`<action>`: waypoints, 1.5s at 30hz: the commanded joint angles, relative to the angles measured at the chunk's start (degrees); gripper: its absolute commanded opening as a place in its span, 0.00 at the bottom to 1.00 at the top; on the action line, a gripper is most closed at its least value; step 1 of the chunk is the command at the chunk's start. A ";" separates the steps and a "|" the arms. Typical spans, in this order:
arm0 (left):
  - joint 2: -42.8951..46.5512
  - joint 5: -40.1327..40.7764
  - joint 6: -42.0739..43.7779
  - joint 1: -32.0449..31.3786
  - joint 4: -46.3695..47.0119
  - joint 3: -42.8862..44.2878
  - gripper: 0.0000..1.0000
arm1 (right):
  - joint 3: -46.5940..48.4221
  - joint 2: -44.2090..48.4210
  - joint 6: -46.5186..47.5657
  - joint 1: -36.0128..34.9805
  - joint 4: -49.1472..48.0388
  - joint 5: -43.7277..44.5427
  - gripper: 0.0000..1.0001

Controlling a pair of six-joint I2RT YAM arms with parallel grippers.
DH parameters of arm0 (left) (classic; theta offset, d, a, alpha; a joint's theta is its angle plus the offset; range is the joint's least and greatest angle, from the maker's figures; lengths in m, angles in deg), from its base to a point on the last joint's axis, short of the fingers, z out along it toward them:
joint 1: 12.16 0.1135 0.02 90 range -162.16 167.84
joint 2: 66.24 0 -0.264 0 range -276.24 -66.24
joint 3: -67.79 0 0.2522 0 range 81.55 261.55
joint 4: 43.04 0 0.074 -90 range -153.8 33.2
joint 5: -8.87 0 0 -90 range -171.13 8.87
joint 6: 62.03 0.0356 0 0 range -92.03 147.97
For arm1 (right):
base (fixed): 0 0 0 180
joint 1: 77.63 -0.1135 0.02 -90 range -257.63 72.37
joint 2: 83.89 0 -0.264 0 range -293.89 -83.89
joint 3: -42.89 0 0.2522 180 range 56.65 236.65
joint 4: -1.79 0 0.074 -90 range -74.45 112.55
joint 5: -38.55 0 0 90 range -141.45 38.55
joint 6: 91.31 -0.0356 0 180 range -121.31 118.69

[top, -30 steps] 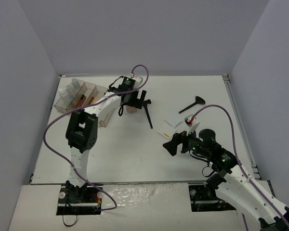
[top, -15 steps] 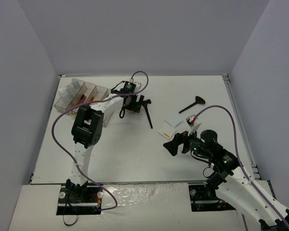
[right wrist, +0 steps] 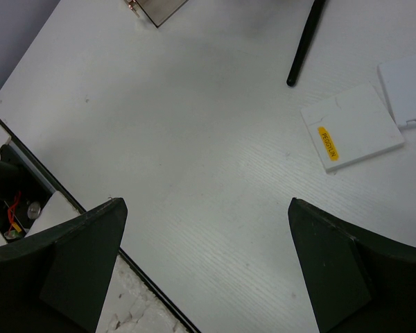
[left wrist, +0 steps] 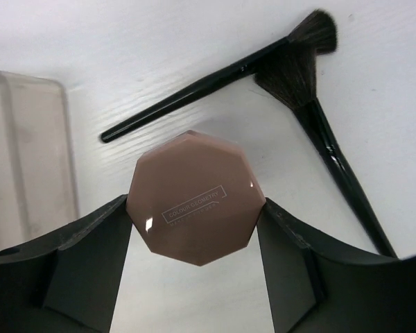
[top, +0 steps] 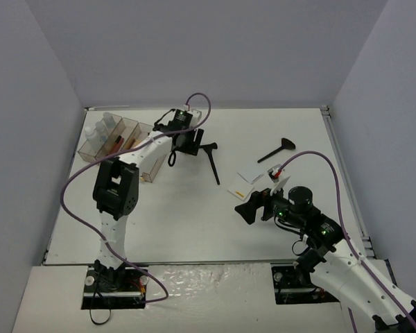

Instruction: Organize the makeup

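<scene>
My left gripper [top: 183, 143] is shut on a pink-brown octagonal compact [left wrist: 195, 198], gripped by its sides between both fingers, beside the clear organizer tray [top: 118, 139]. The compact is hidden under the gripper in the top view. Two black brushes [left wrist: 215, 76] [left wrist: 333, 159] lie crossed on the table just beyond it, and they also show in the top view [top: 212, 161]. My right gripper [top: 253, 208] is open and empty over bare table. Two white square pads [top: 249, 173] [top: 240, 186] lie just beyond it, one with a yellow label [right wrist: 352, 127]. A third black brush [top: 277, 150] lies farther back.
The tray holds white bottles [top: 100, 127] and red-brown pencils [top: 119, 143] in its compartments. Its corner shows at the left of the left wrist view [left wrist: 28, 159]. Walls enclose the table on three sides. The table's near edge [right wrist: 90, 215] runs under my right arm.
My left gripper has shifted slightly left toward the tray with the compact, which showed below it before and is now hidden in the top view. The right arm has not moved.
</scene>
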 commanded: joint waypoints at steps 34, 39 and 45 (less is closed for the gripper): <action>0.04 1.86 5.43 21.40 -5.70 15.22 0.88 | 0.77 -0.85 -0.16 -0.12 -2.72 -0.34 1.00; 4.01 -0.69 3.31 20.55 -6.19 13.03 0.89 | 1.18 -0.35 -0.33 -0.12 -2.73 -0.43 1.00; 13.42 -2.93 0.77 8.19 -4.17 5.75 0.89 | 2.79 0.97 -0.12 -0.16 -2.73 0.71 1.00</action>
